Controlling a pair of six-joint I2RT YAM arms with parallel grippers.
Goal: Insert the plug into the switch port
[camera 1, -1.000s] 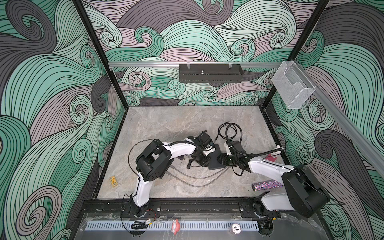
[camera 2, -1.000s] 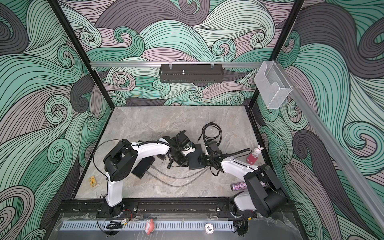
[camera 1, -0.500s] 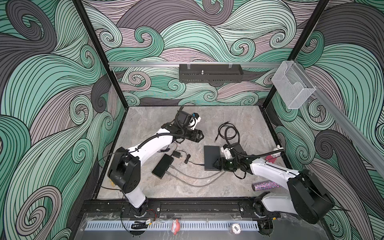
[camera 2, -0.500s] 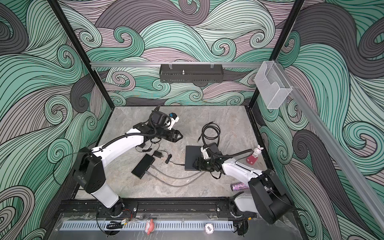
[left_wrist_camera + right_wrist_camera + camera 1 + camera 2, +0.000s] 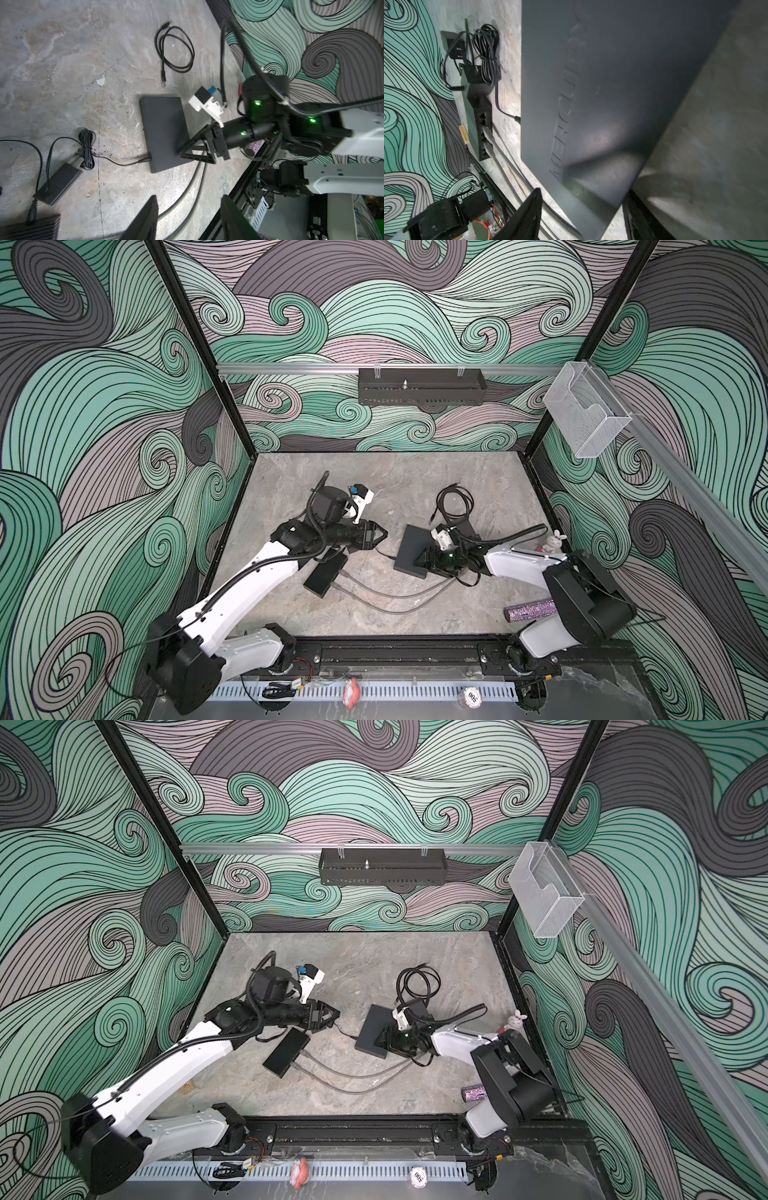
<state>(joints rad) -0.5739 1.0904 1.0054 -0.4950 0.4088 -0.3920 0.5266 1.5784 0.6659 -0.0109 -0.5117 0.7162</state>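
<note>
A second ago both arms were bunched over the network switch (image 5: 411,549) in the middle of the worktop (image 5: 374,489). The left gripper (image 5: 380,538) then swung off toward the back wall and has now come partway back. It hovers over the gap between the switch and a smaller black box (image 5: 325,576) fed by grey cables, its jaws apart and empty. The right gripper (image 5: 420,561) has stayed at the switch's near corner, jaws apart and straddling it. Worktop shows beside one finger, so this looks like steadying rather than clamping. The switch has slid left and turned. The Ethernet plug (image 5: 164,82) lies loose on the worktop just behind the switch, at the end of its coiled black cable (image 5: 176,49), unheld. Insertion has not begun, and the plug probably needs picking up first.
</note>
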